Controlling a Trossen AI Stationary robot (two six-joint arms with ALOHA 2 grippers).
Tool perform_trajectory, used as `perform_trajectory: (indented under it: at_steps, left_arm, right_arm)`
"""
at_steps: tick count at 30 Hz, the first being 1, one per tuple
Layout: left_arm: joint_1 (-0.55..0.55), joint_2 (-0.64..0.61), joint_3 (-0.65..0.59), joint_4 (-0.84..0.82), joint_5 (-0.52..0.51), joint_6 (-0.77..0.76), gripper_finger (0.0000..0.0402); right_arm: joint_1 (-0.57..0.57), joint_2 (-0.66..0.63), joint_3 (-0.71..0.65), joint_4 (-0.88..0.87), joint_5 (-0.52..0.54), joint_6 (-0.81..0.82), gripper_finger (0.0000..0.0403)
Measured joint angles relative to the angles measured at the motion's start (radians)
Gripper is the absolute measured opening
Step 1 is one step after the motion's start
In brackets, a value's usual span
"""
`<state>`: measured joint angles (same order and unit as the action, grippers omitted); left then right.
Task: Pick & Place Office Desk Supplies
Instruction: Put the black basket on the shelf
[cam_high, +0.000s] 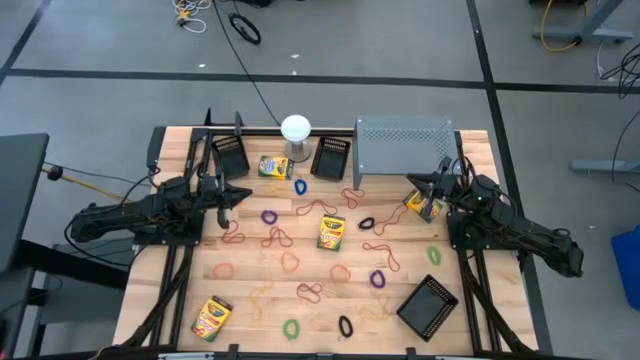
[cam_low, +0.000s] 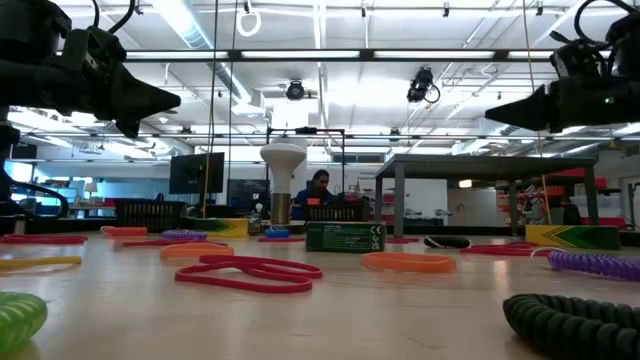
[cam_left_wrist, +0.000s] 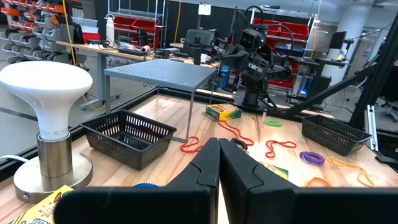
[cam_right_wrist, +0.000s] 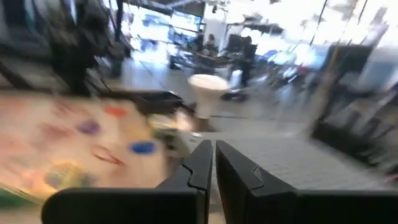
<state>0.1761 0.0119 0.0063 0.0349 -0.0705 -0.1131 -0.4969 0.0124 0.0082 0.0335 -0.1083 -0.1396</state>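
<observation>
"CE" mark on green crayon box side.

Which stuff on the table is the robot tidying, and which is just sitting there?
For the job:
small yellow-and-green crayon boxes
thin coloured rubber-band loops
small black mesh bins

Just lying about:
white globe on a short stand
grey perforated metal riser

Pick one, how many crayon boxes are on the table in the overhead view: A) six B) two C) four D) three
C: the overhead view shows four crayon boxes, one by the globe lamp, one mid-table, one at the near left corner, and one by the right gripper.
</observation>
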Motion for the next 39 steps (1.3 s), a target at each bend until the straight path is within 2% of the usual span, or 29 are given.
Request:
perform_trajectory:
  at_steps: [2,4,8,12,15,17,21,28,33,39]
  left_arm:
    - [0.0,0.0,0.0,0.0,0.0,0.0,0.0008]
    - [0.0,0.0,0.0,0.0,0.0,0.0,0.0008]
    - [0.0,0.0,0.0,0.0,0.0,0.0,0.0008]
    - [0.0,0.0,0.0,0.0,0.0,0.0,0.0008]
    - [0.0,0.0,0.0,0.0,0.0,0.0,0.0008]
    - [0.0,0.0,0.0,0.0,0.0,0.0,0.0008]
    - [0.0,0.0,0.0,0.0,0.0,0.0,0.0008]
    - [0.0,0.0,0.0,0.0,0.0,0.0,0.0008]
    - [0.0,0.0,0.0,0.0,0.0,0.0,0.0008]
    - [0.0,0.0,0.0,0.0,0.0,0.0,0.0008]
  right_arm:
    - [0.0,0.0,0.0,0.005,-0.066,0.242,0.0032]
    - [0.0,0.0,0.0,0.053,-0.067,0.356,0.0032]
    - [0.013,0.001,0.0,0.145,-0.061,0.367,0.0032]
    - [0.041,0.0,0.0,0.329,-0.072,0.445,0.0032]
    - [0.053,0.0,0.004,0.435,-0.154,0.437,0.0031]
    - [0.076,0.012,0.031,0.398,-0.172,0.437,0.0021]
    - [0.157,0.104,0.119,0.232,-0.036,0.37,0.0006]
    - [0.365,0.42,0.32,-0.035,0.305,0.374,0.0003]
    - [0.537,0.674,0.5,-0.229,0.473,0.497,0.0002]
    - [0.733,0.948,0.751,-0.508,0.588,0.708,0.0001]
